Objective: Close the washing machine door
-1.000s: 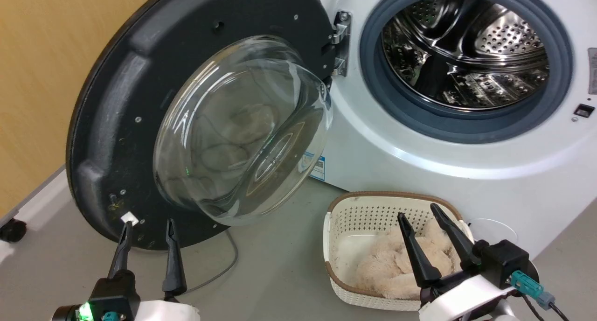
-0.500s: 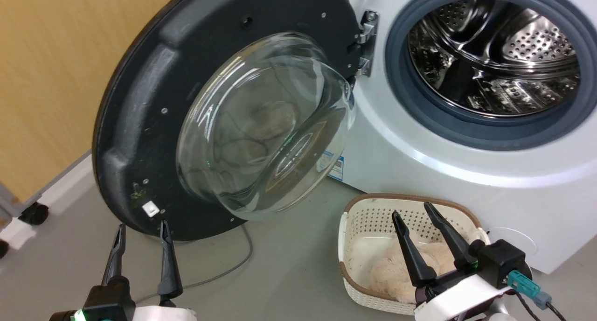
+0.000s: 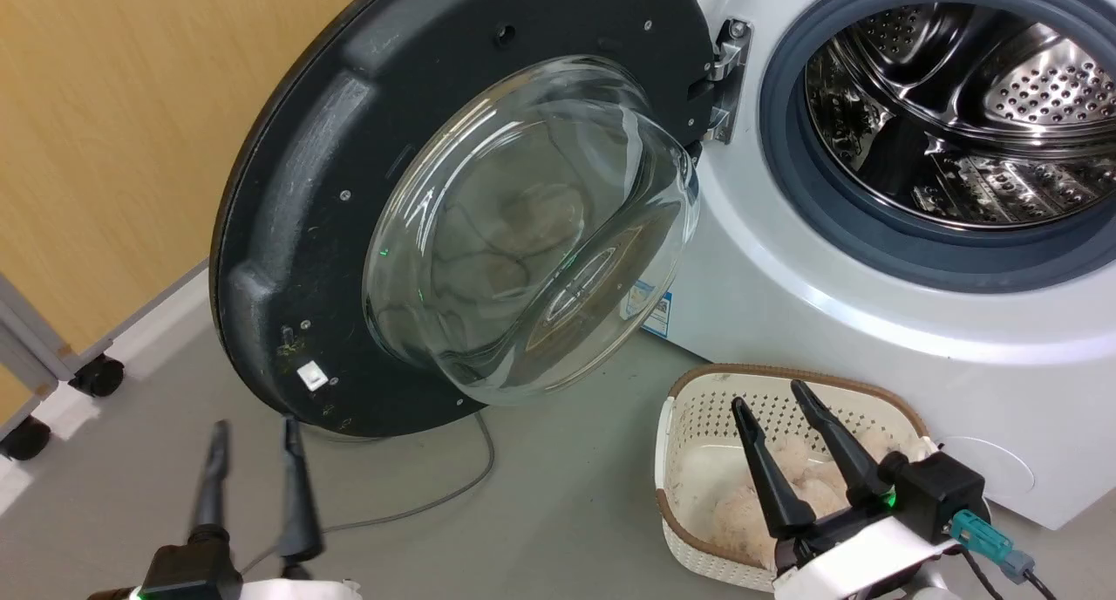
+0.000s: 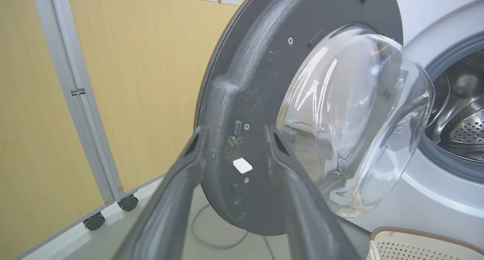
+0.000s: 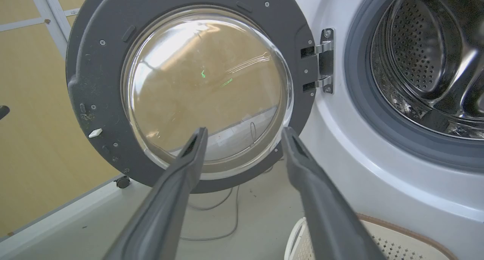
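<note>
The washing machine door (image 3: 314,190) hangs wide open to the left of the drum, its black rim and bulging glass bowl (image 3: 532,234) facing me, the metal hinge (image 3: 725,77) at its right. The same door (image 4: 245,101) is close ahead in the left wrist view and farther off (image 5: 98,56) in the right wrist view. My left gripper (image 3: 253,430) is open, low at the lower left, short of the door's bottom rim. My right gripper (image 3: 772,395) is open above the basket, holding nothing.
A white lattice basket (image 3: 697,399) with fluffy beige items stands on the floor before the white machine (image 3: 828,338). The steel drum (image 3: 968,120) sits inside a grey rubber ring. A grey cable (image 3: 436,495) lies under the door. Wheeled panel feet (image 3: 96,378) stand left by the wooden wall.
The head view has shifted, so door and machine slide right in the picture. My left gripper sits farther from the door's bottom rim. The door stays open.
</note>
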Robot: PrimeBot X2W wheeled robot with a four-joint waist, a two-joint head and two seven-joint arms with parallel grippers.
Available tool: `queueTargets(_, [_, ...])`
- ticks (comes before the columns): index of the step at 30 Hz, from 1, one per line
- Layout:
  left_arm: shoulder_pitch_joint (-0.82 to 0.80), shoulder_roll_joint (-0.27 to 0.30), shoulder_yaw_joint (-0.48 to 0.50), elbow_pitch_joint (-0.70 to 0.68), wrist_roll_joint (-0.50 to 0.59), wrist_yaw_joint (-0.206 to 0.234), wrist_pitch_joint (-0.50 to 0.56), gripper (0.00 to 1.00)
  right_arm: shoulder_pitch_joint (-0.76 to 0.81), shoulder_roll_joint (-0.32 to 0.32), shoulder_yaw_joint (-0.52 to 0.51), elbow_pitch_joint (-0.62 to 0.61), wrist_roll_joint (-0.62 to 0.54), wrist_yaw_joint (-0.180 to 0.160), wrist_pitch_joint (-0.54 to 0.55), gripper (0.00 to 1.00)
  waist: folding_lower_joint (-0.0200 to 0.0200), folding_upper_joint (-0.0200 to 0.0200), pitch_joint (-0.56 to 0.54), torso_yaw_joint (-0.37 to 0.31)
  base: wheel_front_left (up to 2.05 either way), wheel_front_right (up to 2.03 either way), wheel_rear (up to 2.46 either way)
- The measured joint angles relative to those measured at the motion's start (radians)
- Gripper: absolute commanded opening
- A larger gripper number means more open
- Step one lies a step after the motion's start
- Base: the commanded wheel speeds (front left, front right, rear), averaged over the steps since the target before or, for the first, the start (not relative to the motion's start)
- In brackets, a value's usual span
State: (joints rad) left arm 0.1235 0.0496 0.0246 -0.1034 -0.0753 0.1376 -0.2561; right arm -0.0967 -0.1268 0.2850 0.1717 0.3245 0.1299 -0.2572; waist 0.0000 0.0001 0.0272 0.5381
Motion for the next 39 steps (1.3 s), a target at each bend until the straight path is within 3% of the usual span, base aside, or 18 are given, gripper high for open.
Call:
queueTargets(10, [-0.019, 0.005, 0.055, -0.093, -0.023, -0.010, 0.000, 0.00, 0.005, 0.002, -0.032, -0.009, -0.001, 0.000, 0.000, 1.00, 0.0000, 0.0000, 0.003, 0.002, 0.00, 0.00, 0.00])
queueTargets(17, [-0.174, 0.131, 0.182, -0.088, -0.066, -0.103, 0.000, 0.00, 0.026, 0.002, -0.063, -0.031, -0.018, 0.000, 0.000, 1.00, 0.0000, 0.0000, 0.023, -0.001, 0.00, 0.00, 0.00])
queueTargets(25, [-0.465, 0.277, 0.266, 0.169, -0.231, -0.198, 0.079, 0.00, 0.049, -0.008, -0.103, -0.057, -0.043, 0.000, 0.000, 1.00, 0.0000, 0.0000, 0.049, -0.007, 0.00, 0.00, 0.00])
queueTargets(32, [-0.657, 0.314, 0.366, 0.456, -0.473, -0.221, 0.260, 0.00, 0.052, -0.009, -0.102, -0.071, -0.045, 0.000, 0.000, 1.00, 0.0000, 0.0000, 0.071, -0.042, 0.00, 0.00, 0.00])
queueTargets(39, [-0.783, 0.298, 0.494, 0.680, -0.746, -0.201, 0.506, 0.00, 0.052, -0.012, -0.103, -0.072, -0.051, 0.000, 0.000, 1.00, 0.0001, 0.0000, 0.092, -0.075, 0.00, 0.00, 0.00])
